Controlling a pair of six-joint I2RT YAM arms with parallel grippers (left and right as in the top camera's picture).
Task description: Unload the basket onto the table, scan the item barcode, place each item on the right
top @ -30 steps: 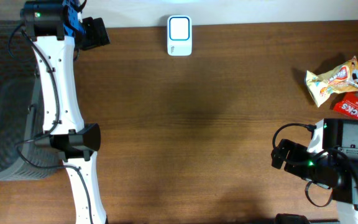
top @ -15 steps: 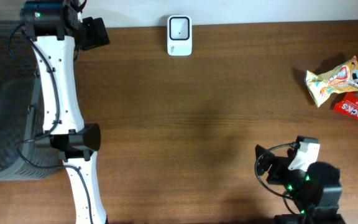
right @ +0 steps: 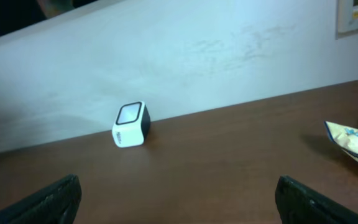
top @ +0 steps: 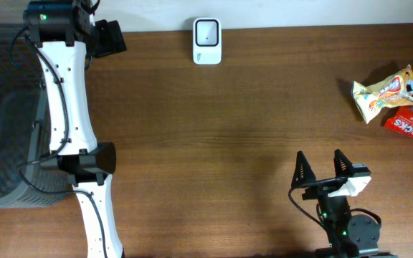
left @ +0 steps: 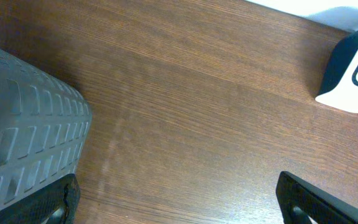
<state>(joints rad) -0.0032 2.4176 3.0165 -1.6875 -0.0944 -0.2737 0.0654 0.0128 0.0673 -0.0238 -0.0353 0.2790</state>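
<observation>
Overhead view: brown wood table [top: 214, 143]. White scanner [top: 207, 41] sits at 12 o'clock by the far edge, upright, window facing up. The items to scan are at 3 o'clock: yellow snack pkt [top: 388, 92], with red pkt [top: 409, 123] touching it on the 5 o'clock side and partly cut by the frame edge. Both lie flat on the table, nothing holding them.

R gripper [top: 321, 170] is at 5 o'clock, jaws spread wide, pointing twd 12, nothing btwn them. It's well apart from both pkts & the scanner.

L gripper [top: 110, 37] is at 11 o'clock, near the far edge, w/ the scanner off to its 3 o'clock side. Grey basket [top: 6, 122] is at 9 o'clock, partly under the L arm.

L wrist view: L gripper [left: 176, 202], fingertips [left: 61, 199] at the bottom corners, fully spread, only bare table btwn. Basket wall [left: 23, 124] at 9 o'clock, scanner corner [left: 353, 68] at 2 o'clock.

R wrist view: R gripper [right: 185, 202] wide open, empty. Scanner [right: 131, 124] at 9 o'clock against the pale wall [right: 197, 56]; yellow snack pkt [right: 356, 142] at 3 o'clock, cut by the edge.
</observation>
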